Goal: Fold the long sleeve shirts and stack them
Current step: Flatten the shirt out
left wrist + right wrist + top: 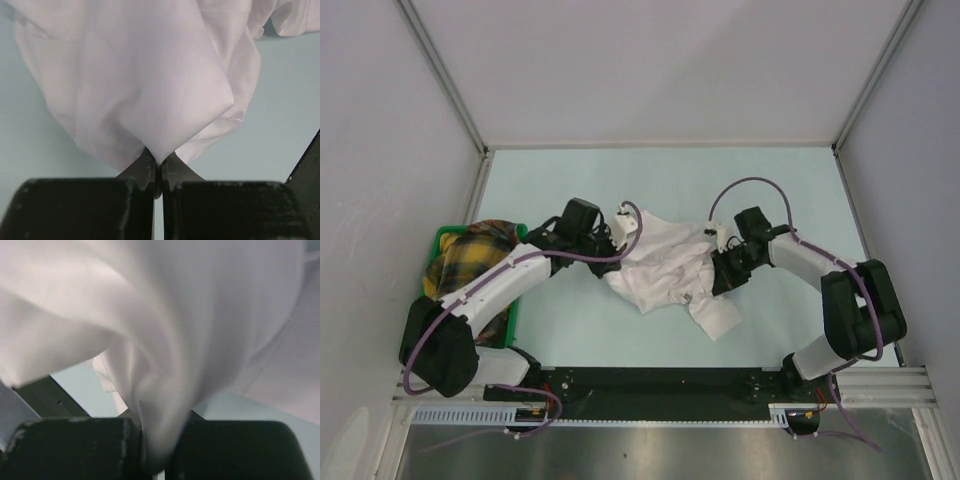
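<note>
I have one white shirt [660,265] in both of my hands, and it sits in the middle of the pale blue desk [570,185]. It is not flat. It is all bunched up and full of wrinkles. My left fingers [616,236] are at the far left side of the shirt. Seen from my left wrist, my left fingers [150,167] are pressed tight together, and a small bit of the shirt [150,75] is pinched between their tips. From that pinch the cloth fans out wide and fills most of the view, with the desk [290,125] showing under it and beside it. My right fingers [722,268] are at the right side of the shirt. Seen from my right wrist, my right fingers [134,440] hold a thick fold of the shirt [200,315] squeezed in between them, and the cloth spreads out big and soft from there. One end of the shirt trails off toward the near edge of the desk, close to my right arm. At the left edge of the desk, beside my left arm, is a green basket [441,236] with a yellow checked cloth [470,258] in it.
</note>
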Controlling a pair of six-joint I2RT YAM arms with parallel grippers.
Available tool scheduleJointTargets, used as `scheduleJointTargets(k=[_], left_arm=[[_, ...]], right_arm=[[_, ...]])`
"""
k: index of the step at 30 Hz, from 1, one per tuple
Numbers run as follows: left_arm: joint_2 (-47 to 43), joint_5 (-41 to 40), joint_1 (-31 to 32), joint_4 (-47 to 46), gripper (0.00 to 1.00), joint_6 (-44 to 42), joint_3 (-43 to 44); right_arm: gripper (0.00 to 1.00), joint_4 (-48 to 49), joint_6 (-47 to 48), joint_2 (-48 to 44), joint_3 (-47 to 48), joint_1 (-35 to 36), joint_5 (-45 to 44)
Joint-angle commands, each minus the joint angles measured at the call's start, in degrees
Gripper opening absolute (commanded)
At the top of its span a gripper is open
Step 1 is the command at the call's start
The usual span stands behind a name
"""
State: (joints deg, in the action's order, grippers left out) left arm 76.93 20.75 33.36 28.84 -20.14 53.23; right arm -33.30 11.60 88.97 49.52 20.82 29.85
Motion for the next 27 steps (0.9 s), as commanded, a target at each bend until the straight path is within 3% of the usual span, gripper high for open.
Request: scheduleJointTargets(k=[1, 5, 11, 14, 15, 16, 19, 20, 21, 23, 27], left_arm=[[-3.0, 7.5, -4.4, 6.0, 0.00, -4.1, 6.3], [0.0, 11.6, -9.8, 8.0, 0.00, -4.5, 12.8], [8.4, 16.7, -16.5, 14.4, 0.01, -8.3, 28.3], [9.9, 13.5, -18.0, 14.2, 0.24, -7.8, 32.5], [10.0, 15.3, -18.8, 13.8, 0.41, -6.9, 32.6], [9.6, 16.8, -19.5, 12.7, 0.49, -4.5, 32.7], [6.1, 20.6, -19.6, 5.7, 0.63, 1.7, 27.6], [1.9, 20.0, -18.3, 2.9, 0.68, 3.7, 22.3], [-0.3, 18.7, -17.1, 0.0, 0.85, 5.1, 19.7], [-6.4, 14.4, -13.4, -6.9, 0.99, 8.2, 12.7], [-13.7, 6.6, -4.3, -14.4, 0.99, 9.7, 5.7]], right_arm=[[0.00, -5.1, 1.4, -7.9, 6.9, -8.0, 7.2], [0.00, -10.0, 0.4, -16.1, 13.6, -15.2, 15.5], [0.00, -11.1, -3.9, -20.8, 24.8, -25.5, 23.4], [0.00, -7.8, -8.7, -22.8, 29.8, -26.7, 23.8], [0.00, -6.2, -10.3, -23.8, 30.5, -26.7, 23.8], [0.00, -4.3, -11.3, -24.4, 31.7, -26.5, 23.8], [0.00, 4.3, -21.5, -25.4, 33.2, -25.2, 23.1], [0.00, 8.6, -25.4, -25.5, 33.5, -24.8, 22.8], [0.00, 10.6, -28.3, -25.3, 34.0, -24.3, 22.4], [0.00, 17.0, -33.1, -24.7, 35.0, -23.9, 22.1], [0.00, 24.7, -41.6, -23.5, 38.3, -21.8, 20.0]])
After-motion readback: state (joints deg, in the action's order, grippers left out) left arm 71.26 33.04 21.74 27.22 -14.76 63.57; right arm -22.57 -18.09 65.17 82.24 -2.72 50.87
